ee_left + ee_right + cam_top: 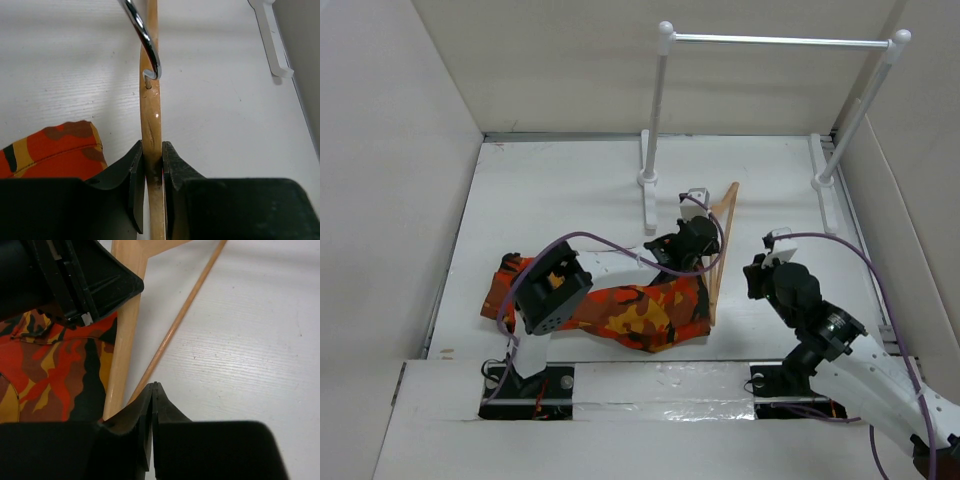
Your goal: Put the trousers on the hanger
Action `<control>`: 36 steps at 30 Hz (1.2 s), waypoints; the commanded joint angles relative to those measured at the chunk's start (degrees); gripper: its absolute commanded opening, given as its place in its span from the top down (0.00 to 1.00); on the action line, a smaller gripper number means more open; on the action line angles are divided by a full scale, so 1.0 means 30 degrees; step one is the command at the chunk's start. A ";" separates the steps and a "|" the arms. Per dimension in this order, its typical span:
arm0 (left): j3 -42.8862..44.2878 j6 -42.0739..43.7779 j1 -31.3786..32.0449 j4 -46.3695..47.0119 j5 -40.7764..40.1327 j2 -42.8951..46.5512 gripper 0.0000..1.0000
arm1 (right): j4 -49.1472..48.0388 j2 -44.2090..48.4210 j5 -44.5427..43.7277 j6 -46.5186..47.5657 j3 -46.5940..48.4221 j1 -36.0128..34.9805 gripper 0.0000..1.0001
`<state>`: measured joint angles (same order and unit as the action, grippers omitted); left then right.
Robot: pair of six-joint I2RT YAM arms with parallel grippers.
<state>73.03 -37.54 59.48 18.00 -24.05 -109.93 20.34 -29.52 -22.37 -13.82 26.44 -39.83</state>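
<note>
The hanger [722, 245] is slim tan wood and stands tilted on the table, right of centre. My left gripper [705, 245] is shut on its wooden arm. In the left wrist view the jaws [151, 150] squeeze the wood [150, 115] just below the metal hook [145, 35]. The trousers [620, 312] lie crumpled on the table, left of the hanger's lower end, and also show in the left wrist view [50, 150]. My right gripper [752, 278] is shut and empty, right of the hanger. Its tips [152, 387] sit beside the hanger's thin bar [185, 305] and thick arm [125, 325].
The white clothes rail [775, 40] stands at the back on two posts with feet [648, 180], and one foot shows in the left wrist view [272, 45]. White walls [390, 180] enclose the table on three sides. The left arm's elbow [552, 290] hangs over the trousers.
</note>
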 commanded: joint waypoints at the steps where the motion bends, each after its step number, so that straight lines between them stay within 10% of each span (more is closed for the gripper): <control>1: -0.1775 -0.1282 -0.0052 0.3215 0.0837 0.2330 1.00 | -0.0012 -0.0354 0.0161 -0.0021 0.0796 -0.0169 1.00; 16: -0.9401 -0.6646 0.2289 1.1755 -0.0298 0.6087 1.00 | 0.1805 -0.0382 0.2473 0.0711 0.3317 -0.0169 0.72; 20: -1.1479 -0.7842 0.3226 1.2632 -0.2263 0.6759 1.00 | 0.1747 -0.0825 0.4028 0.0858 0.3201 -0.0169 1.00; 26: -1.3680 -0.9253 0.3405 1.2633 -0.3554 0.7025 1.00 | -0.1560 -0.2223 0.6193 0.0858 0.1122 0.0589 1.00; 32: -1.4588 -0.9343 0.3405 1.3394 -0.4081 0.6585 1.00 | -0.5161 -0.4396 0.8510 0.0098 -0.0518 0.1325 0.54; 36: -1.4882 -0.9518 0.3405 1.3569 -0.4404 0.6292 1.00 | -0.7683 -0.6094 0.9303 -0.0371 -0.1282 0.1704 0.51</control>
<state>29.15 -64.73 69.67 52.71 -34.85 -91.68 7.97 -46.11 1.91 -13.50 23.16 -35.51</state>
